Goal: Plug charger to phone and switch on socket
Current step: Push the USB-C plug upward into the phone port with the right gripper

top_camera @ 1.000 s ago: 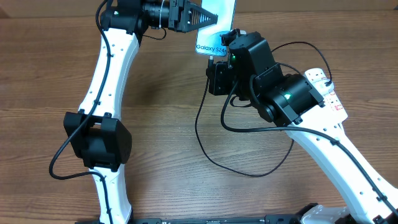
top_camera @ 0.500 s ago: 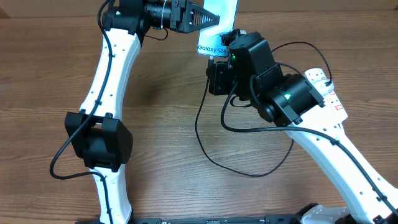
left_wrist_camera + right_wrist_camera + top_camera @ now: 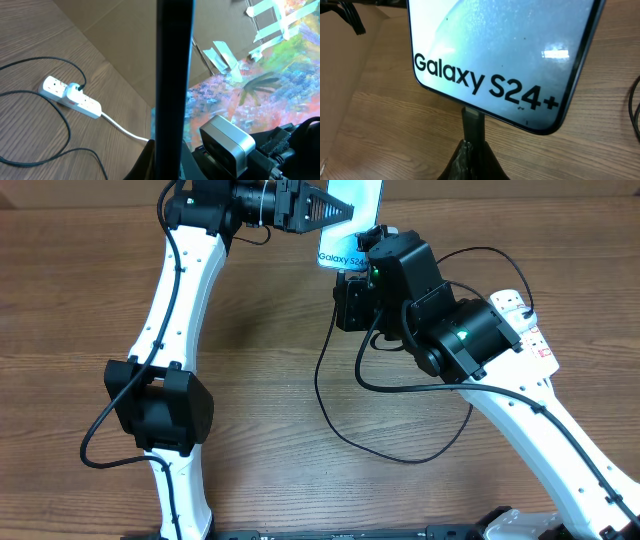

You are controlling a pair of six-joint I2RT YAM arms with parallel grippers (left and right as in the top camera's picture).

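Note:
The phone (image 3: 352, 225), its light blue screen lit and "Galaxy S24+" printed at its near end, is held above the far table edge by my left gripper (image 3: 343, 210), shut on it. In the left wrist view the phone (image 3: 174, 75) shows edge-on as a dark bar between the jaws. My right gripper (image 3: 474, 152) is shut on the charger's connector tip (image 3: 472, 125), which meets the lower edge of the phone (image 3: 505, 50). The black charger cable (image 3: 335, 415) loops across the table to a plug (image 3: 75, 90) seated in the white socket (image 3: 70, 97); the right arm partly hides the socket (image 3: 528, 330).
A thick white cord (image 3: 125, 131) runs from the socket across the table. A brown cardboard wall (image 3: 130, 45) and a colourful sheet (image 3: 260, 85) stand behind the table. The right arm's silver wrist camera (image 3: 227, 145) sits close beside the phone.
The phone and left gripper have shifted very slightly right. Nothing else has visibly moved.

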